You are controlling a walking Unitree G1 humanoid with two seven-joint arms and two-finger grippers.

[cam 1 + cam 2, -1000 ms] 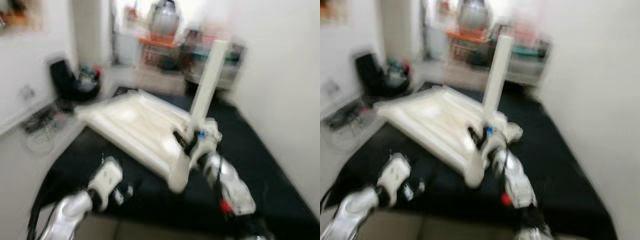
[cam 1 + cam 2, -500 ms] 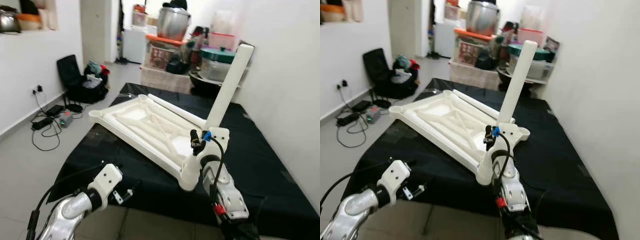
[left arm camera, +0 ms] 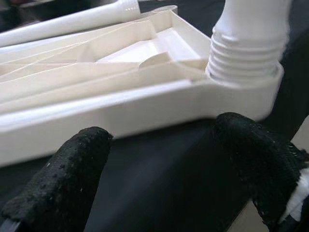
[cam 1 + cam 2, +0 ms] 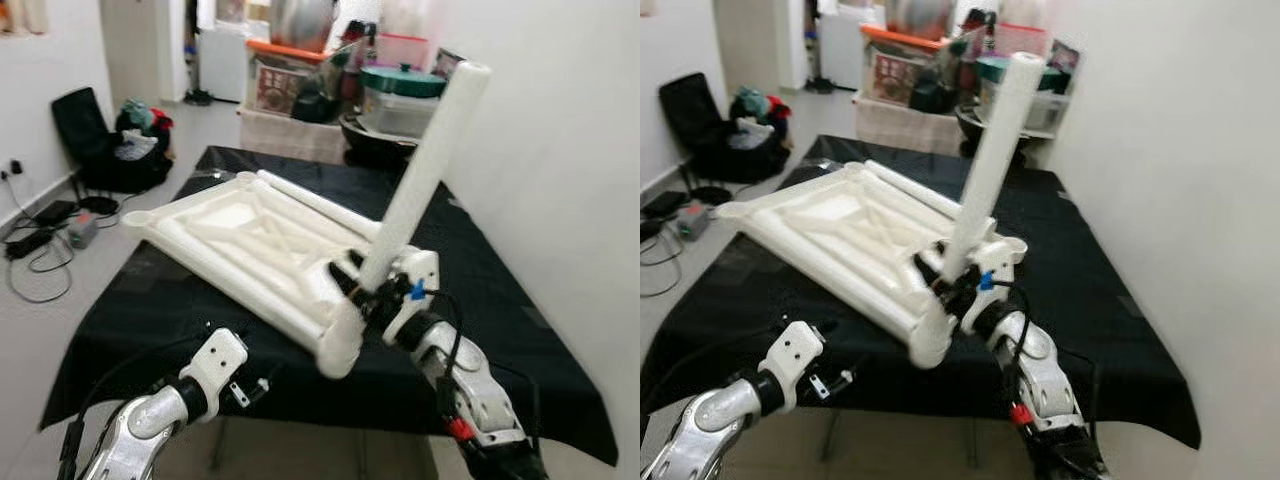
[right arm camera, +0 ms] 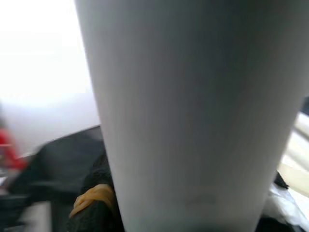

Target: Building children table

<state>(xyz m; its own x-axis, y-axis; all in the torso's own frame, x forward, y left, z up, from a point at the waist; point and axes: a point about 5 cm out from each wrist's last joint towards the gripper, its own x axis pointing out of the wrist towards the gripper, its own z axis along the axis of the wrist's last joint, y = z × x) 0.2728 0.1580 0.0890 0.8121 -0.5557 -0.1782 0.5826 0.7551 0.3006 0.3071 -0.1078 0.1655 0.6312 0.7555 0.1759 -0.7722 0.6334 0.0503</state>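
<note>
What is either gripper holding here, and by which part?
The right gripper grips the upright white leg near its base; the left gripper holds nothing.

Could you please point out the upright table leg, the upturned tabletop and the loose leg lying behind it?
upright table leg [image 4: 425, 170], left eye view, middle of its shaft.
upturned tabletop [image 4: 215, 232], left eye view, ribbed underside panel.
loose leg [image 4: 315, 205], left eye view, middle of the tube.

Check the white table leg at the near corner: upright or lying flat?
Standing, tilted: the table leg rises from the tabletop's corner socket, right gripper at its base.
</note>
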